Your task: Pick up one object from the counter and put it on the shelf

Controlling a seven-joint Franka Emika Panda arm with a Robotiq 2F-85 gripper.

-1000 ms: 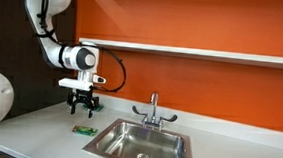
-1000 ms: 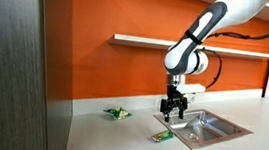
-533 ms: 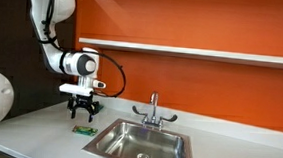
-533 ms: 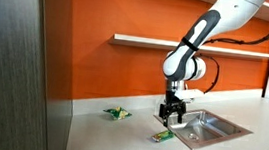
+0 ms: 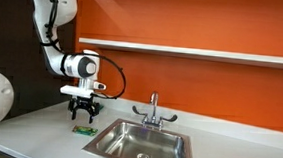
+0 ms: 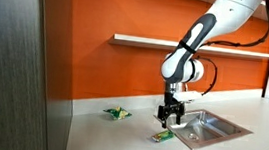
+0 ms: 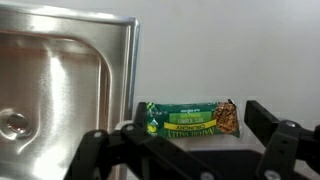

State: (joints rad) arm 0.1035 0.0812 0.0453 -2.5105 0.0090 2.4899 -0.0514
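The object is a flat green snack-bar packet (image 7: pixel 187 118) lying on the pale counter (image 7: pixel 230 50) beside the sink rim. It also shows in both exterior views (image 5: pixel 84 130) (image 6: pixel 161 136). My gripper (image 7: pixel 190 140) is open and empty, hovering a little above the packet, its black fingers either side of it in the wrist view. In both exterior views the gripper (image 5: pixel 83 112) (image 6: pixel 170 116) hangs above the packet without touching it. The shelf (image 5: pixel 193 53) (image 6: pixel 193 46) is a thin pale board on the orange wall, well above.
A stainless steel sink (image 5: pixel 142 144) (image 6: pixel 205 125) (image 7: pixel 60 90) with a chrome tap (image 5: pixel 152 110) sits right next to the packet. A lumpier green-and-yellow item (image 6: pixel 117 112) lies further along the counter. A dark panel (image 6: pixel 10 62) stands at one end.
My gripper has come down slightly towards the packet. The packet has not moved.
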